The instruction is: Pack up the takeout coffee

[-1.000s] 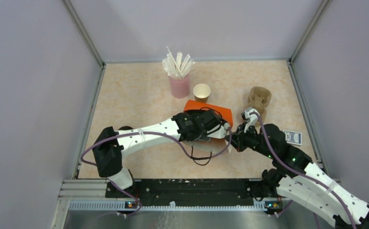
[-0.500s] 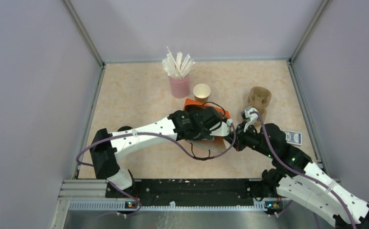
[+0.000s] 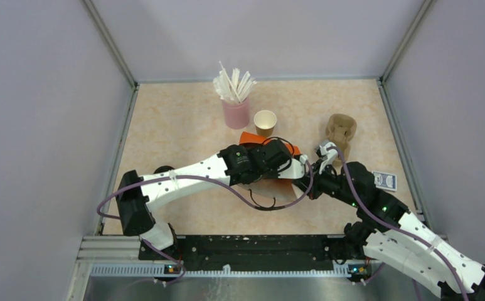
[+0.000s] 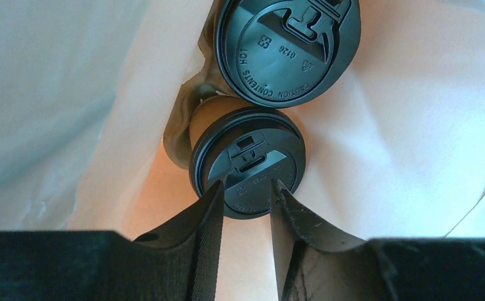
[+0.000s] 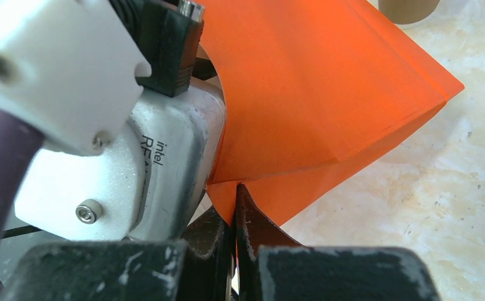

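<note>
My left gripper point(image 4: 246, 183) is inside the orange bag point(image 3: 250, 137), jaws a little apart with nothing between them. Just past its fingertips stands a takeout coffee with a black lid point(image 4: 247, 162), and a second lidded coffee point(image 4: 288, 47) stands behind it. Both sit in a tan pulp carrier point(image 4: 180, 135). From above, the left wrist hides the bag's mouth. My right gripper point(image 5: 234, 188) is shut on the bag's point(image 5: 315, 94) edge, beside the left wrist camera point(image 5: 133, 163). An open brown paper cup point(image 3: 265, 120) stands on the table behind the bag.
A pink cup of white straws point(image 3: 235, 113) stands at the back, left of the open cup. A tan moulded-pulp piece point(image 3: 341, 130) lies to the right, and a small blue box point(image 3: 386, 180) lies near the right wall.
My left gripper's jaws have narrowed. The left wrist has shifted slightly up and left over the bag, covering more of it. The right arm has held still.
</note>
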Motion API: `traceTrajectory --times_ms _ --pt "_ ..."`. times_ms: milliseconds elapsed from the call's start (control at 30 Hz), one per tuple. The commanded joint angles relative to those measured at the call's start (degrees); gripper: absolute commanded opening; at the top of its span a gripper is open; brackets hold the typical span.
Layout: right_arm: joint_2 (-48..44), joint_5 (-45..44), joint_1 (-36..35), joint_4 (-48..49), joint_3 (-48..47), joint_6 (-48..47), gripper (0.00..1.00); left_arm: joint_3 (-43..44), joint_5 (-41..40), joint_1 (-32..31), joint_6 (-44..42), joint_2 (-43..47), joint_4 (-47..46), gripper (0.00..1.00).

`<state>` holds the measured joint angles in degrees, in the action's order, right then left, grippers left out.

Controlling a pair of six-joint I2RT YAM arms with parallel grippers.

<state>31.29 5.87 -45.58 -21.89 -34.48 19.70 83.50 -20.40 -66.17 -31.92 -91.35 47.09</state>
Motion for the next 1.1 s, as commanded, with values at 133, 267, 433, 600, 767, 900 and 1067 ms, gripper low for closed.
traceTrajectory --times_ms 133,267,433,600,767,900,1067 --pt "0.09 1.97 -0.57 3.44 -0.66 0.18 0.00 -1.70 1.27 -0.98 -1.36 2.34 -2.28 0.28" --pt "0.01 2.24 -0.61 3.43 -0.79 0.33 0.00 -2.85 1.56 -0.98 -0.73 2.15 -2.15 0.24" --pt "-0.12 2.15 -0.58 3.17 -1.01 0.26 0.00 -5.53 0.22 -0.98 -2.67 2.20 -6.23 0.12" --pt "-0.58 2.22 -0.61 2.65 -1.12 0.48 0.00 -5.97 0.31 -0.89 -3.09 0.82 -6.62 0.00" --pt "-1.29 2.54 -0.57 2.82 -0.75 0.89 0.00 -7.16 -1.58 -0.72 -3.53 0.68 -8.39 0.00" --pt "-1.44 2.74 -0.56 2.83 -0.52 0.78 0.00 -8.15 -4.09 -0.33 -4.99 0.57 -11.90 0.00" --pt "-1.42 2.83 -0.58 2.68 -0.87 0.73 0.00 -8.58 -6.56 -0.03 -5.42 -0.93 -13.81 0.00"
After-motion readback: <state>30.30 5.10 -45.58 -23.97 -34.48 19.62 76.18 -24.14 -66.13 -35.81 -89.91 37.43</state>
